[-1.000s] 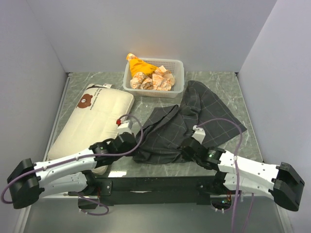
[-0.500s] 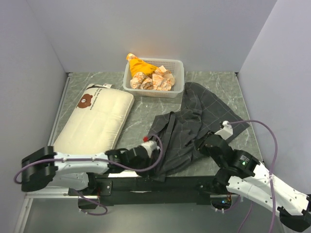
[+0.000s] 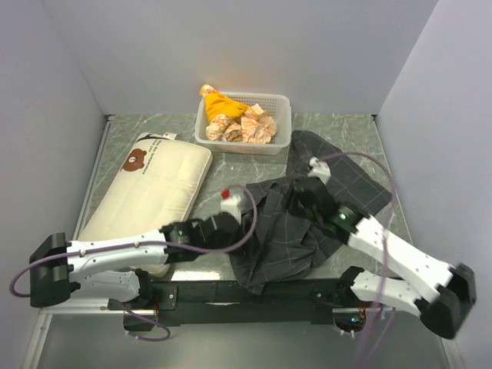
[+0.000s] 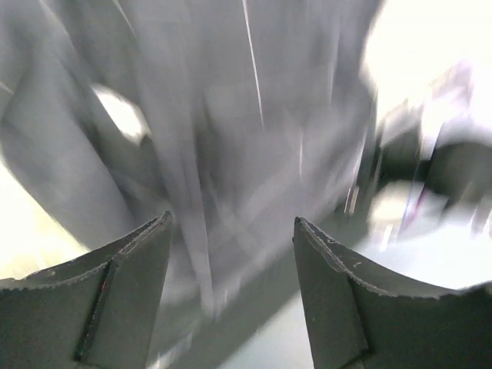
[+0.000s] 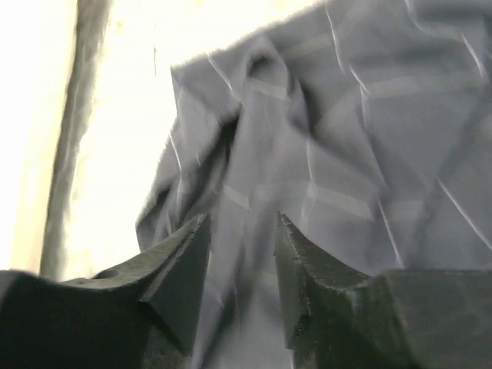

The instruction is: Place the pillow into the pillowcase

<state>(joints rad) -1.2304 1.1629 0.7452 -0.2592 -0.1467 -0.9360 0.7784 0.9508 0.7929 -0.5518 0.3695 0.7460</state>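
Pillow (image 3: 150,196) lies flat on table (image 3: 231,173), left of the basket (image 3: 238,146) and nearer the arms. Long axis diagonal, bear-face (image 3: 135,161) end toward the basket. Cream, plump, bare. Basket is white mesh and holds orange-and-white cloth bundles (image 3: 246,123). Pillowcase (image 3: 284,234) is crumpled near-right of the basket: charcoal with a thin light check. Left pincer (image 4: 231,227) wide over the case, gripping nothing. Right pincer (image 5: 241,223) partly spread over case folds, no grip.

One pillow (image 3: 150,192), one pillowcase (image 3: 280,231), one mesh basket (image 3: 238,144).
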